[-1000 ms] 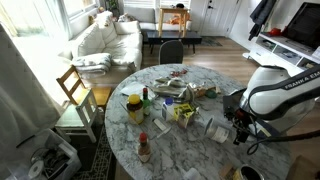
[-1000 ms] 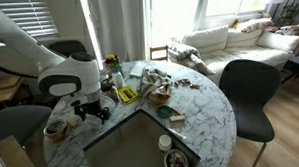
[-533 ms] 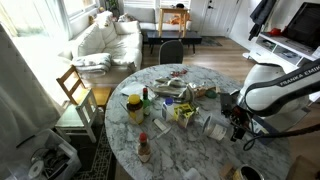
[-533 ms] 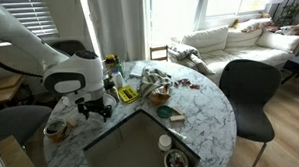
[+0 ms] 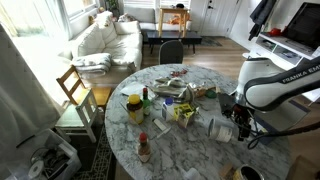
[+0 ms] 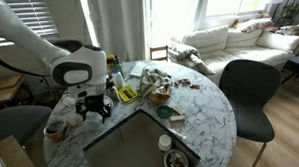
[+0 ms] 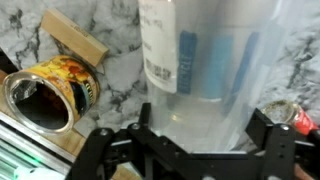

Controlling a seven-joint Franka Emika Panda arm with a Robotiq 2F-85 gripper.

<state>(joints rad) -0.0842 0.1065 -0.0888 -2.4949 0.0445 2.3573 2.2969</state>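
In the wrist view my gripper (image 7: 190, 140) has its two black fingers (image 7: 100, 145) on either side of a clear plastic container (image 7: 205, 60) with a blue and white label. The container fills the gap between the jaws and appears gripped. In both exterior views the gripper (image 5: 243, 128) (image 6: 93, 107) hangs low over the round marble table (image 5: 170, 150), at its edge beside the robot. A white object (image 5: 218, 128) lies right beside it.
An open gold tin can (image 7: 50, 90) and a wooden block (image 7: 72, 40) lie close beside the container. Mid-table stand a yellow jar (image 5: 134, 108), a sauce bottle (image 5: 143, 148) and yellow packets (image 5: 182, 112). A dark chair (image 6: 248, 90) stands at the table.
The arm's elbow has risen a little and the gripper has shifted slightly over the table edge. The other things on the table have not moved.
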